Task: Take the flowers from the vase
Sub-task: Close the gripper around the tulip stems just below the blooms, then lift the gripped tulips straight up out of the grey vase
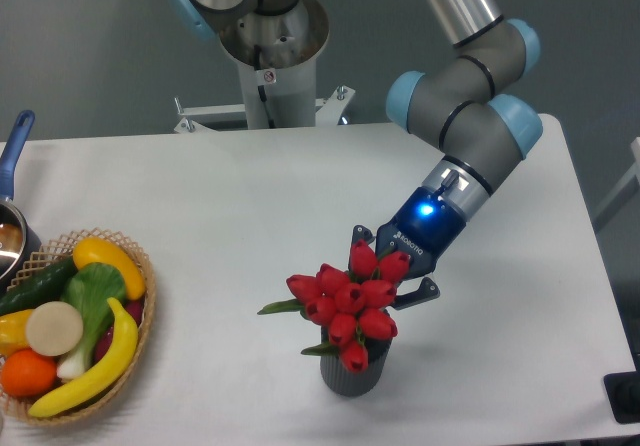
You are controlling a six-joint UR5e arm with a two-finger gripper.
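Flowers: the flowers (345,301), a tight red bunch of tulip buds with a few green leaves, stand in the vase (352,374) and spread wider than its mouth.
Vase: dark grey, ribbed, upright on the white counter (250,196), near its front edge.
Arm: it reaches down from the upper right, a blue light glowing on the wrist.
Gripper: the gripper (392,268) sits right behind the top of the bunch; its fingers (362,234) are spread apart, one dark tip above the buds and one to their right, with the rear buds between them. I can't tell whether either tip touches a bud.
Basket: a woven fruit basket (135,356) sits at the far left.
Pan: a blue-handled pan (14,156) is at the left edge.
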